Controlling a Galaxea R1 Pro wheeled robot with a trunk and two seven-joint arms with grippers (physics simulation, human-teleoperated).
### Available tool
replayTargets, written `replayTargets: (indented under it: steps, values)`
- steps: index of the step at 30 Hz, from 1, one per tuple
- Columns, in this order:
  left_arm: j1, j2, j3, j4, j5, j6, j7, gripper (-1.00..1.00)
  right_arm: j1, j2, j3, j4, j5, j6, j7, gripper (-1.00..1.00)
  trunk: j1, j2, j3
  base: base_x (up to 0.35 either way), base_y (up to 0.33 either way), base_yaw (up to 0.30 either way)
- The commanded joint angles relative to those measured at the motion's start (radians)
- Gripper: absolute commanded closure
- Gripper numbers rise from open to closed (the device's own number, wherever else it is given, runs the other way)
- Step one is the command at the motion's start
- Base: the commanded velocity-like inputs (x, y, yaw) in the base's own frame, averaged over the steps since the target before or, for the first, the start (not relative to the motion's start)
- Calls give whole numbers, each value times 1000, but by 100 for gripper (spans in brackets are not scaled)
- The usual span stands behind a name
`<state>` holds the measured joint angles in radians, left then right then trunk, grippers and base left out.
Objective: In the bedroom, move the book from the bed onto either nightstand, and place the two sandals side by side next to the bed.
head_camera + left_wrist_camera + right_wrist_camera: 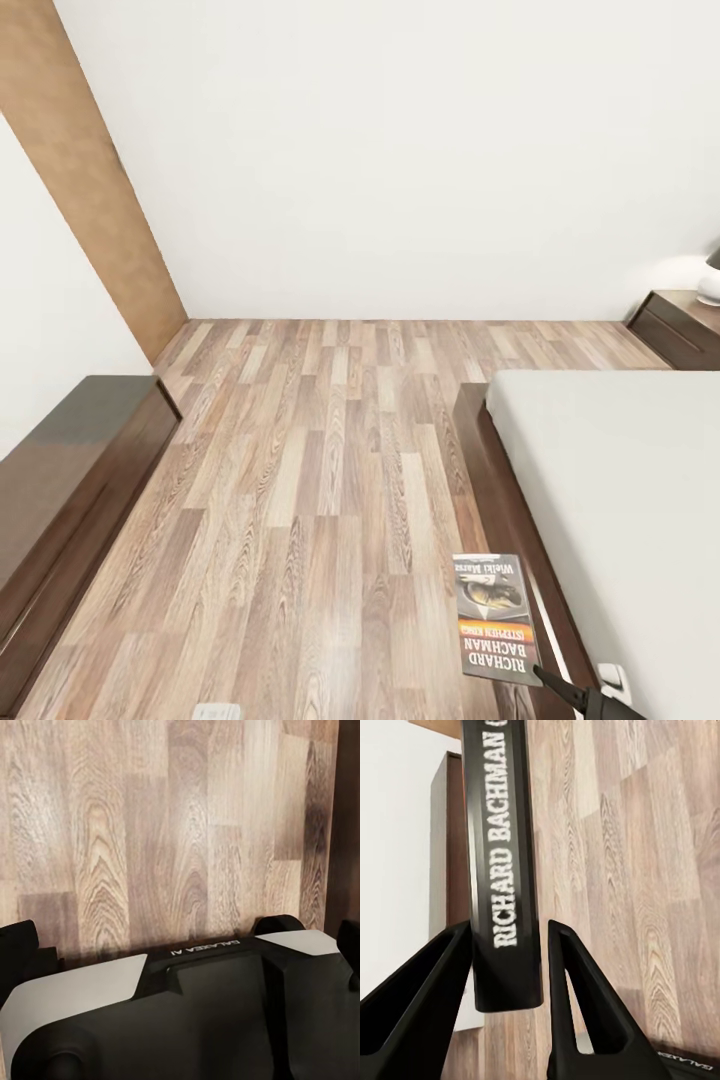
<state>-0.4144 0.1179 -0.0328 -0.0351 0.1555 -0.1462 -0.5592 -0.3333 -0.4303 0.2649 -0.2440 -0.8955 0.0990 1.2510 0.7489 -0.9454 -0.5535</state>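
Book (504, 862) sits pinched in my right end effector (506, 967), seemingly firmly, beside the bed (620, 480); next I carry it to the far-right nightstand (685, 325). Left end effector's spread is wide.

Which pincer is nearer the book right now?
Right. The right pincer straddles the book at its spine, holding it beside the bed. The left pincer faces bare floor, no book near it.
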Motion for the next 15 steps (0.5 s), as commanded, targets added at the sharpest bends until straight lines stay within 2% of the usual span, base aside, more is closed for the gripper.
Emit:
replayTargets:
  steps: [1, 12, 15]
  values:
    - [-1, 0, -4, 1, 7, -3, -4, -100, -1, -1, 7, -1, -11, 10, 3, 100, 0, -1, -1, 0, 0, 0]
    - [0, 0, -4, 1, 7, -3, -4, -100, 0, -1, 14, -13, -7, 7, 15, 100, 0, -1, 12, 0, 0, -40]
    - [-1, 0, -4, 1, 7, -3, -4, -100, -1, -1, 15, -11, -7, -14, 13, 100, 0, -1, 16, 0, 0, -9]
